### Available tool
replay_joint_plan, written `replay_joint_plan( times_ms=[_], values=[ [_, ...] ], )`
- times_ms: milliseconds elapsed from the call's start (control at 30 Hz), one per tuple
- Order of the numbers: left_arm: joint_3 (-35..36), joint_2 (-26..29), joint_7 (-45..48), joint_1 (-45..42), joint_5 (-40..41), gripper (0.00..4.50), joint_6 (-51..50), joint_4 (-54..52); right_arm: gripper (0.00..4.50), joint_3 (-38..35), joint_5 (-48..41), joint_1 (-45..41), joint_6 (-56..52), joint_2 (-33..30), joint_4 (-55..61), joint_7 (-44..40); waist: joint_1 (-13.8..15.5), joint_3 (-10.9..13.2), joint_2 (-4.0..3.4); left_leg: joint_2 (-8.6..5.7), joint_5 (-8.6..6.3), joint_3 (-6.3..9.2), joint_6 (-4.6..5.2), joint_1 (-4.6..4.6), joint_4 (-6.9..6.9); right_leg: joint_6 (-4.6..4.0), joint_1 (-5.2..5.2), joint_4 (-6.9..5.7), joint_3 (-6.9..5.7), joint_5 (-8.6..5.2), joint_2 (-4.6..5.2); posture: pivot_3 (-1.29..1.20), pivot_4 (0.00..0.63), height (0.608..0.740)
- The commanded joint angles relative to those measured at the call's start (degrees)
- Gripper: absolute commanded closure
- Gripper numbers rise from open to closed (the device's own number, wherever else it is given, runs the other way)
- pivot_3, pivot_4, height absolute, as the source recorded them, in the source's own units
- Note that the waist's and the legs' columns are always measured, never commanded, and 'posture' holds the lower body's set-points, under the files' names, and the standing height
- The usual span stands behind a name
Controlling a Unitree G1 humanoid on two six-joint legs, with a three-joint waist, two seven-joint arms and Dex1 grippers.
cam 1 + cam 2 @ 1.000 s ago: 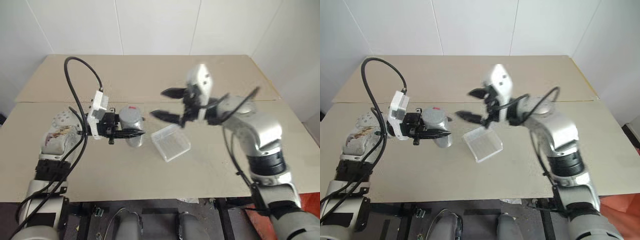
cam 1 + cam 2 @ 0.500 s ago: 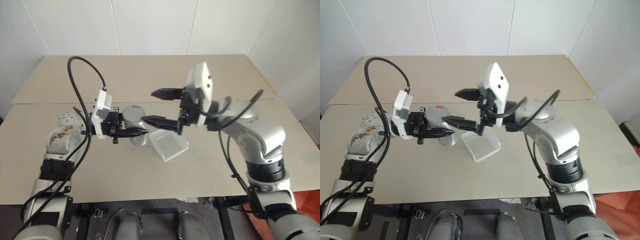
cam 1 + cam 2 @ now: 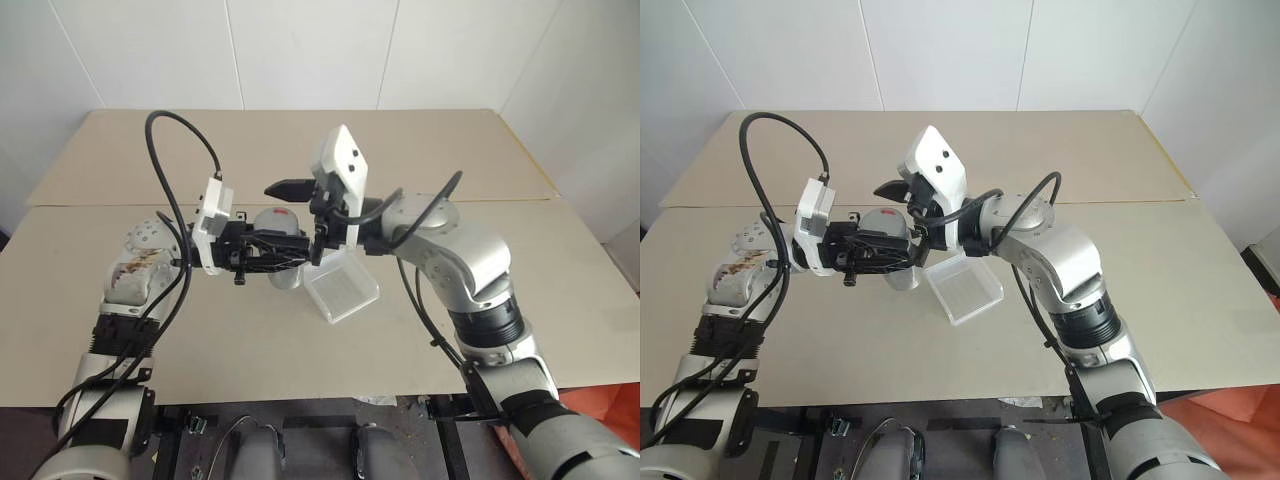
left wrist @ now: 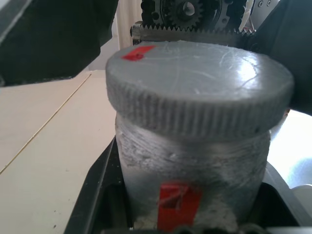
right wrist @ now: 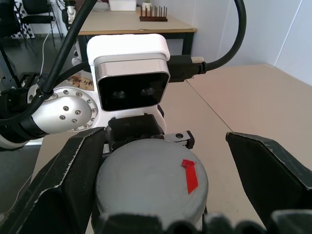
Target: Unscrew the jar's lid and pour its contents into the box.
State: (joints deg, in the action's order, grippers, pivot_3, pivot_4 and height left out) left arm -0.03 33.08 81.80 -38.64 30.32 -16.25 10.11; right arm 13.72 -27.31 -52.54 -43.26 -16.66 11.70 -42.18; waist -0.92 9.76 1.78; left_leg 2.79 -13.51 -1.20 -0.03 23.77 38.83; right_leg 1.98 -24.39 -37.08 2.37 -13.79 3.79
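Note:
The silvery-grey jar (image 3: 285, 278) with its red stripe (image 4: 178, 202) hangs upright above the table, my left gripper (image 3: 285, 250) shut on its body. The ribbed grey lid (image 4: 200, 83) with a red mark sits on the jar's top. My right gripper (image 3: 288, 212) is open and reaches in from the right. Its black fingers (image 5: 73, 170) stand on either side of the lid (image 5: 151, 183), apart from its rim. The clear plastic box (image 3: 342, 290) lies on the table just right of the jar. The contents are hidden inside the jar.
The beige table (image 3: 420, 150) has a seam running across it behind the arms. A black cable (image 3: 165, 150) loops up from my left wrist. White walls stand behind the table's far edge.
My right gripper has swung left, from above the box to the jar, and its open fingers now straddle the lid. The left gripper keeps its hold on the jar.

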Motion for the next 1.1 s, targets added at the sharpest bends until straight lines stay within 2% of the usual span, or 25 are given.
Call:
replay_joint_plan(
  times_ms=[33,367,700,867,1100],
  values=[
    [1.6,1.1,0.1,-0.1,0.8,2.55,0.5,-2.1,0.02,-3.1,0.0,-0.3,1.7,-1.8,0.8,-0.7,0.0,0.0,0.0,0.0,0.0,0.0,0.0,0.0,0.0,0.0,0.0,0.0,0.0,0.0,0.0,0.0,0.15,0.74],
    [2.0,2.4,0.5,0.3,1.4,2.55,0.3,-2.4,0.02,-7.0,-1.5,2.7,2.1,-7.3,3.0,-2.9,0.1,0.0,0.0,0.0,0.0,0.0,0.0,0.0,0.0,0.0,0.0,0.01,0.0,0.0,0.0,0.0,0.15,0.74],
    [1.8,2.1,0.8,-0.5,0.7,2.55,0.8,-1.3,0.02,-8.3,-3.4,5.1,2.4,-9.3,7.0,-5.5,-0.1,0.0,0.0,0.0,0.0,0.0,0.0,0.0,-0.01,0.0,0.0,0.02,0.01,0.0,-0.01,0.0,0.15,0.74],
    [1.6,1.6,0.6,-0.6,0.2,2.55,1.4,-0.8,0.02,-8.6,-6.3,4.2,0.8,-8.5,8.9,-5.8,0.0,0.0,0.0,0.0,0.0,0.0,0.0,0.0,0.0,0.0,0.01,0.02,0.01,0.0,0.0,0.0,0.15,0.74],
    [1.1,0.7,0.3,-0.6,0.2,2.55,1.8,-1.1,0.02,-2.4,-3.1,1.1,-0.1,-3.8,7.3,-1.7,-0.2,0.0,0.0,0.02,0.0,0.01,0.0,-0.01,0.0,0.0,-0.01,-0.01,0.01,0.0,-0.02,0.0,0.15,0.74]
  ],
)
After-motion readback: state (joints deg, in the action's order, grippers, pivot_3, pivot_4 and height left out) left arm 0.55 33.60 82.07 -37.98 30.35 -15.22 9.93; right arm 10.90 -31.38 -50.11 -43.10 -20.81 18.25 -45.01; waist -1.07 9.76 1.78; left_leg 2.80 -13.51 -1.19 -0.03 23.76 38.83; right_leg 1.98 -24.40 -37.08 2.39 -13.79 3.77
